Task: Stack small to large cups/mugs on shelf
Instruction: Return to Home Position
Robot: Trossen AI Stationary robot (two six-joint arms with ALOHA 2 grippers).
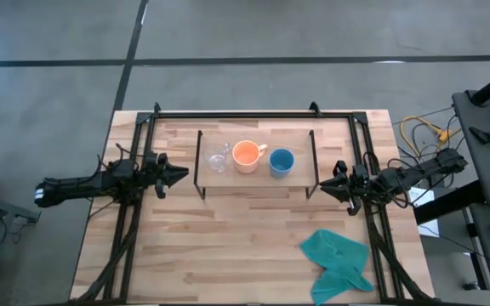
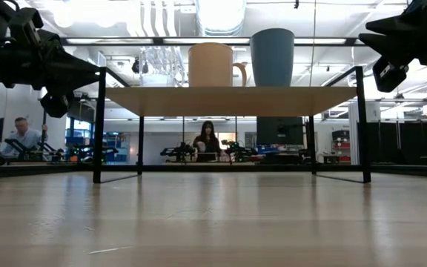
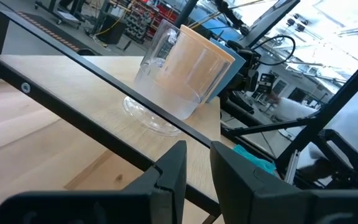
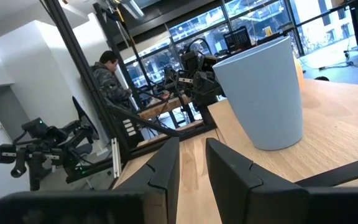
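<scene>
Three cups stood in a row on the shelf, a low light-wood board on black wire legs toward the far middle of the wooden table. From above, the clear glass cup was at the left, the orange mug was in the middle with its handle turned toward the right, and the tall blue cup was at the right, near the mug but apart from it. Glass and mug stood just beside each other.

Off the shelf's left end the left gripper pointed toward the glass cup without touching it or the shelf. Its fingers were slightly parted and held nothing. Off the shelf's right end the right gripper pointed toward the blue cup, also clear of it, its fingers a narrow gap apart and empty.

A crumpled teal cloth lay near the table's front right, well apart from the shelf. In the room beyond, two people sat at benches.
</scene>
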